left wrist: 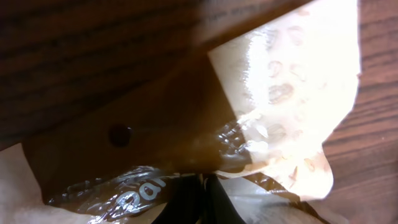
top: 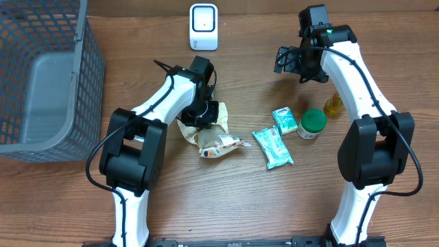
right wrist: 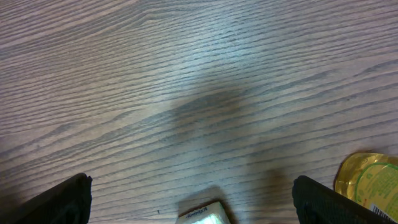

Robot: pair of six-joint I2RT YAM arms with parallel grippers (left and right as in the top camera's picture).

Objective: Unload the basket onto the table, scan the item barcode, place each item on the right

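In the left wrist view, the left gripper (left wrist: 202,198) is clenched. Its dark fingertips meet at six o'clock and pinch the crinkled film of the snack bag (left wrist: 292,93), which is glossy brown with a cream panel. The bag fills that frame and lies on the wooden table (top: 260,206). No barcode can be made out on it here. The overhead view gives the wider setting that the close view lacks. The bag sits near the table's middle, and the left wrist covers its twelve o'clock end. The right wrist view shows two dark fingers (right wrist: 59,202) set wide apart over bare wood, gripping nothing. A pale packet corner (right wrist: 202,216) shows at six o'clock and a yellow-lidded cup (right wrist: 368,180) at four o'clock. From above, a long teal packet (top: 273,147) lies at three o'clock of the bag, close to it. Beyond it are a smaller teal packet (top: 285,120) and, just beside that, a green-lidded jar (top: 313,123). The right arm partly hides the yellow cup. The released right gripper (top: 289,62) hangs at about two o'clock of the bag, well apart from it. A grey mesh basket (top: 48,75) stands at ten o'clock, by the table's left edge. Farthest off, at twelve o'clock, is the white scanner (top: 204,26), with the left wrist between it and the bag.
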